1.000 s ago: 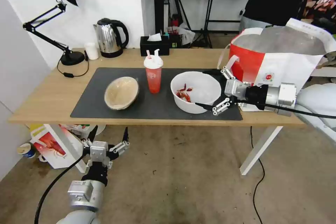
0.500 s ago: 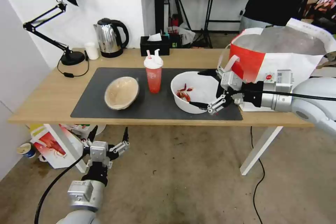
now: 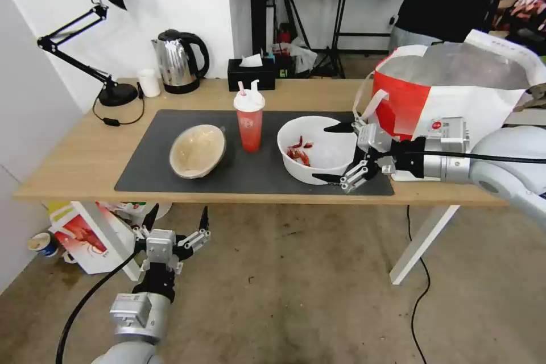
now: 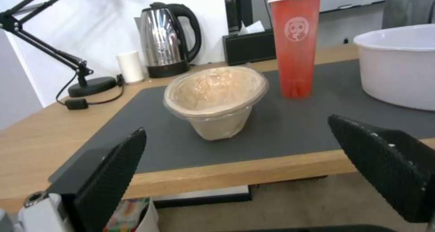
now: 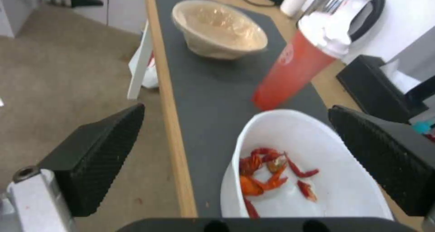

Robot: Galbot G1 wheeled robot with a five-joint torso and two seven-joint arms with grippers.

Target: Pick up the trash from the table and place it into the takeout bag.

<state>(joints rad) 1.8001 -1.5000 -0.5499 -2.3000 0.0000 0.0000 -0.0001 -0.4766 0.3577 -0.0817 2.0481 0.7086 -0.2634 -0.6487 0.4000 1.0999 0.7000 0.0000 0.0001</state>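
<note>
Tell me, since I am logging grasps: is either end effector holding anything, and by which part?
Nothing is held. The right end effector is open, its fingers straddling the right side of the white bowl. The left end effector hangs open below the table.

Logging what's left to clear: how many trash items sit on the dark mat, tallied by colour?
White: 1, the plastic bowl with red scraps
Red: 1, the drink cup
Beige: 1, the paper bowl
Total: 3, none yet in the takeout bag

Right hand (image 3: 334, 152) spread wide, arm outstretched; left hand (image 3: 176, 219) low, open.
</note>
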